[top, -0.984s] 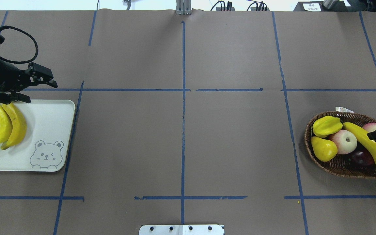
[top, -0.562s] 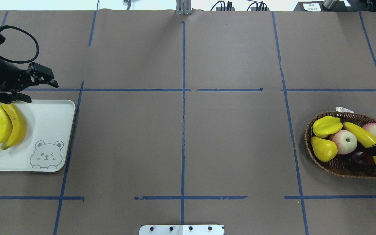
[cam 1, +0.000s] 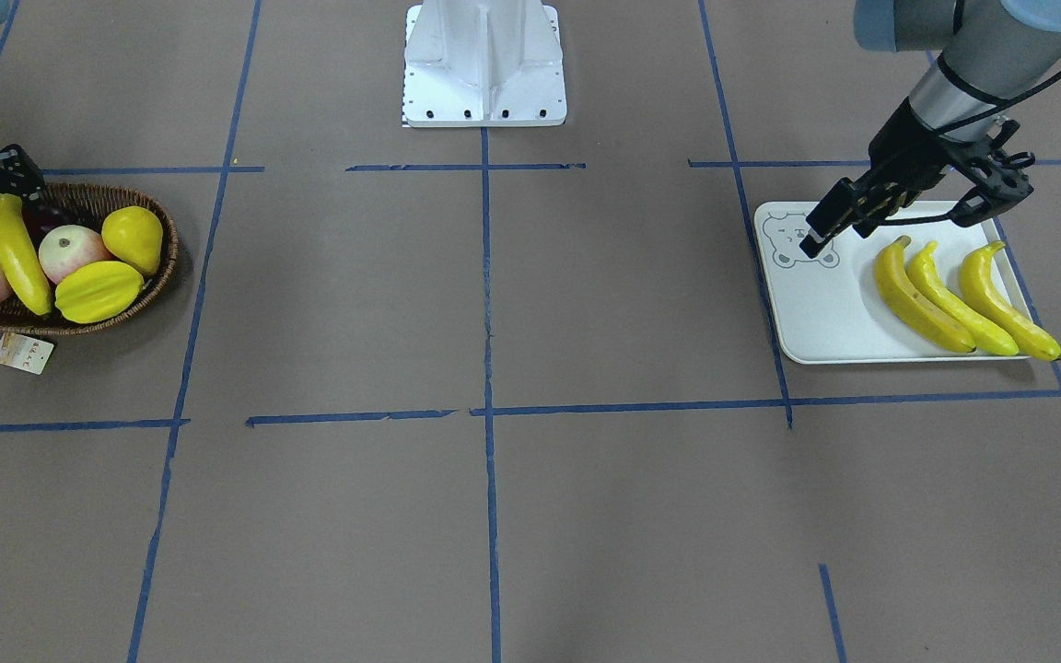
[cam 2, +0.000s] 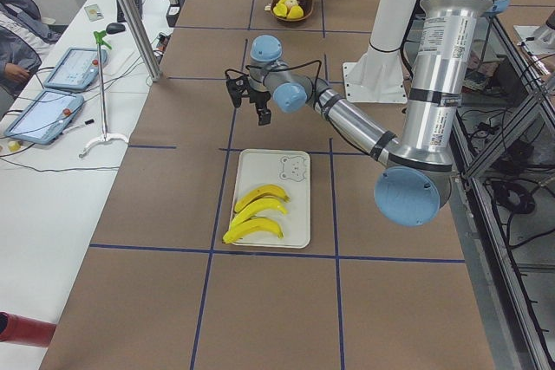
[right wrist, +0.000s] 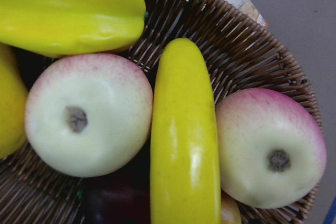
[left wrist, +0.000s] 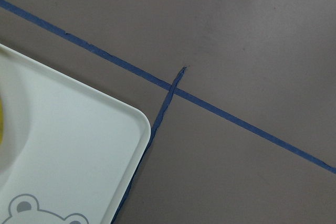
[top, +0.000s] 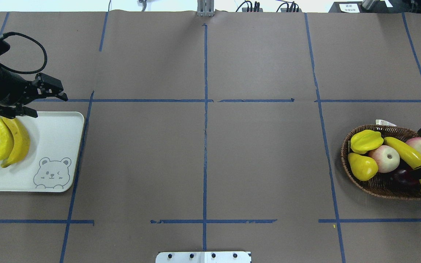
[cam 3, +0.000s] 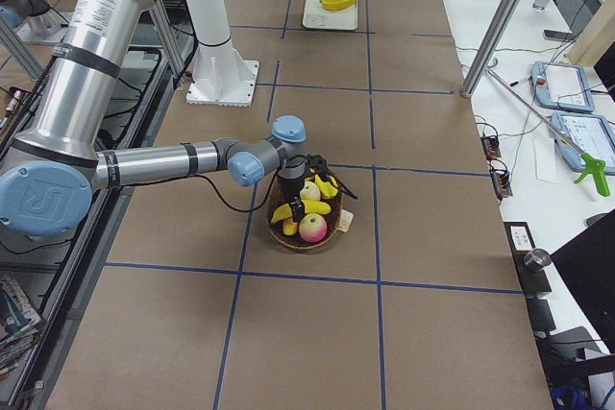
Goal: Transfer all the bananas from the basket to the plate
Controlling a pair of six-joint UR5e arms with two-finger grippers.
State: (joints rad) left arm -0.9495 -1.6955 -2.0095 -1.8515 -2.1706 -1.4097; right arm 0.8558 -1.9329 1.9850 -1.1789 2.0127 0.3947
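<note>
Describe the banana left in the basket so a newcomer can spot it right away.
Find the brown wicker basket at the right end of the table in the overhead view. The banana lies diagonally across it, between two pink-and-white apples. It is the only long, slender yellow piece there; the yellow starfruit and pear nearby are short and plump.

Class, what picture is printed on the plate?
A grey bear face on the cream plate, clearest overhead.

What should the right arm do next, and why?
Probably lower and close the right gripper on the last banana: its jaws are open over it in the basket, and three bananas already lie on the plate.
</note>
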